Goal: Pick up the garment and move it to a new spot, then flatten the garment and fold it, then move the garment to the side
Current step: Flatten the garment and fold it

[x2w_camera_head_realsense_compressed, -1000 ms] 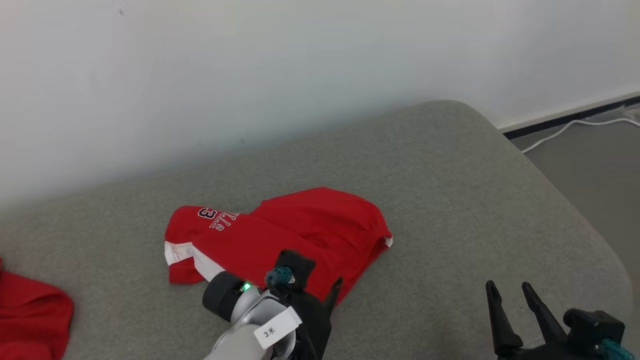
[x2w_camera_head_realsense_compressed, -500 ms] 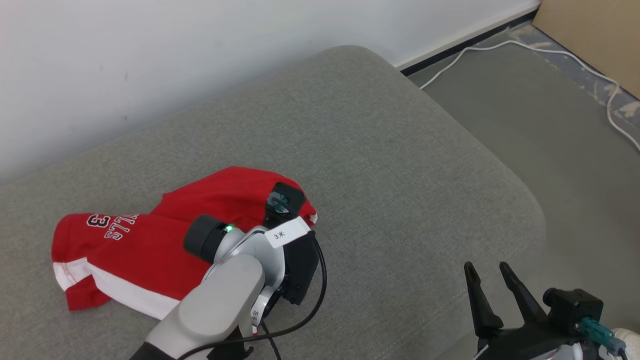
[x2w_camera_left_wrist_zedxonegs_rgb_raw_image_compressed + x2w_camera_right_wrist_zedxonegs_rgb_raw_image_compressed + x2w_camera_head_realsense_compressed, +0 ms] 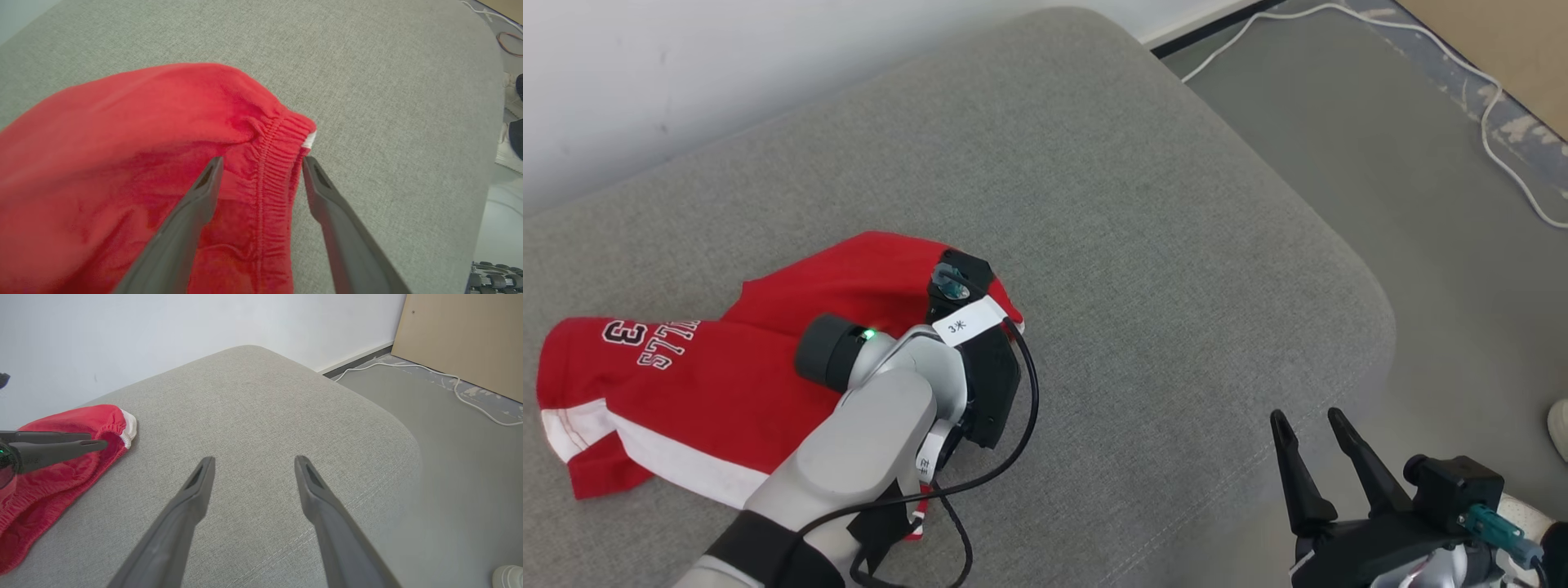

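Observation:
A red garment (image 3: 686, 384) with white trim and white lettering lies crumpled on the grey cushion (image 3: 1143, 245), left of centre. My left arm's wrist (image 3: 907, 367) reaches over its right end and covers the fingers in the head view. In the left wrist view my left gripper (image 3: 261, 161) stands open, its two fingers on either side of the gathered elastic waistband (image 3: 271, 163) of the garment (image 3: 122, 134). My right gripper (image 3: 1305, 416) is open with nothing between its fingers above bare cushion at the lower right, well clear of the garment (image 3: 61, 473). Both left fingers show at the right wrist view's left edge.
The cushion's rounded right edge (image 3: 1364, 327) drops to a grey floor. A white cable (image 3: 1503, 155) trails across the floor by a wooden panel (image 3: 461, 339). A white wall (image 3: 686, 73) backs the cushion. A shoe (image 3: 1558, 425) shows at the right edge.
The head camera has swung, shifting the whole picture left and up. My left arm has reached forward over the garment to its right end. The right gripper keeps its pose, open.

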Robot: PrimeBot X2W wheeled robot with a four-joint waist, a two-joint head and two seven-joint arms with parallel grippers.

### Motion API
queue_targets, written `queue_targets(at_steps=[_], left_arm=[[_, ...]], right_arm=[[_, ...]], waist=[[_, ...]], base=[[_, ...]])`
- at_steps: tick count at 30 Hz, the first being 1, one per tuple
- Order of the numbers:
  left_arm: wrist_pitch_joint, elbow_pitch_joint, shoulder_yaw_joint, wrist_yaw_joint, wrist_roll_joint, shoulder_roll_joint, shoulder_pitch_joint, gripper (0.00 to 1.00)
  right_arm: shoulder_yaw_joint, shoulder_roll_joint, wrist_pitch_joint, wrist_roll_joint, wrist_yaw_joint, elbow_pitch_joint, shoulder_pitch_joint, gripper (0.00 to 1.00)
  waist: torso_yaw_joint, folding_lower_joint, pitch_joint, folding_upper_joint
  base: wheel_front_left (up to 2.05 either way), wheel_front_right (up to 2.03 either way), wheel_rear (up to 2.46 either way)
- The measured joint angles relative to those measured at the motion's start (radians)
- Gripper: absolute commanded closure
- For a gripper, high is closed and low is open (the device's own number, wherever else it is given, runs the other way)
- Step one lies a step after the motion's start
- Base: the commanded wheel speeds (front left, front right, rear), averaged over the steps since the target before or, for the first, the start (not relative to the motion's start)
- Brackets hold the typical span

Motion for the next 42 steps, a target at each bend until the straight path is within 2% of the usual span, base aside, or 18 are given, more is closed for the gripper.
queue_targets(at_steps=[7,8,9,11,12,18,23,34,35,38,42], left_arm=[[-0.044,0.035,-0.021,0.004,-0.034,0.002,-0.035,0.00],[-0.050,0.035,-0.026,0.004,-0.040,0.002,-0.039,0.18],[-0.059,0.035,-0.030,0.005,-0.046,0.002,-0.044,0.31],[-0.077,0.030,-0.038,0.005,-0.056,0.001,-0.056,0.86],[-0.089,0.025,-0.042,0.005,-0.064,0.001,-0.057,1.00],[-0.158,-0.012,-0.067,0.002,-0.123,0.003,-0.076,1.00],[-0.246,-0.080,-0.073,-0.034,-0.179,0.005,-0.145,1.00],[-0.483,-0.305,-0.091,-0.025,-0.337,-0.001,-0.195,1.00],[-0.510,-0.306,-0.085,-0.017,-0.371,-0.003,-0.211,1.00],[-0.523,-0.221,-0.076,-0.016,-0.378,-0.013,-0.211,1.00],[-0.502,-0.030,-0.067,-0.008,-0.377,-0.009,-0.170,1.00]], right_arm=[[0.009,0.012,-0.007,0.001,0.006,0.001,-0.042,0.00],[0.009,0.013,-0.008,0.001,0.006,0.002,-0.042,0.00],[0.007,0.014,-0.012,0.001,0.006,0.003,-0.042,0.00],[0.002,0.013,-0.017,0.002,0.006,0.007,-0.042,0.00],[0.000,0.014,-0.017,0.003,0.006,0.011,-0.043,0.00],[0.015,0.028,-0.025,0.009,0.006,0.043,-0.090,0.00],[0.030,0.033,-0.026,0.009,0.006,0.081,-0.101,0.00],[0.036,0.028,-0.030,0.009,0.006,0.122,-0.090,0.00],[0.029,0.023,-0.035,0.009,0.006,0.118,-0.071,0.00],[0.019,0.013,-0.041,0.009,0.004,0.107,-0.035,0.00],[0.012,0.008,-0.043,0.009,0.003,0.096,-0.015,0.00]], waist=[[-0.003,0.0001,0.050,0.0000],[-0.003,0.0001,0.056,0.0000],[-0.003,0.0001,0.061,0.0000],[0.002,0.0001,0.067,0.0000],[0.006,0.0001,0.069,0.0001],[0.029,0.0001,0.055,0.0000],[0.039,0.0000,0.019,0.0000],[0.048,-0.0002,-0.102,-0.0002],[0.051,-0.0002,-0.124,-0.0003],[0.063,-0.0003,-0.148,-0.0003],[0.097,-0.0002,-0.163,-0.0002]], base=[[0.00,0.00,0.00],[0.00,0.00,0.00],[0.00,0.00,0.00],[0.00,0.00,0.00],[0.00,0.00,0.00],[0.00,0.00,0.00],[0.00,0.00,0.00],[0.00,0.00,0.00],[0.00,0.00,0.00],[0.00,0.00,0.00],[0.00,0.00,0.00]])
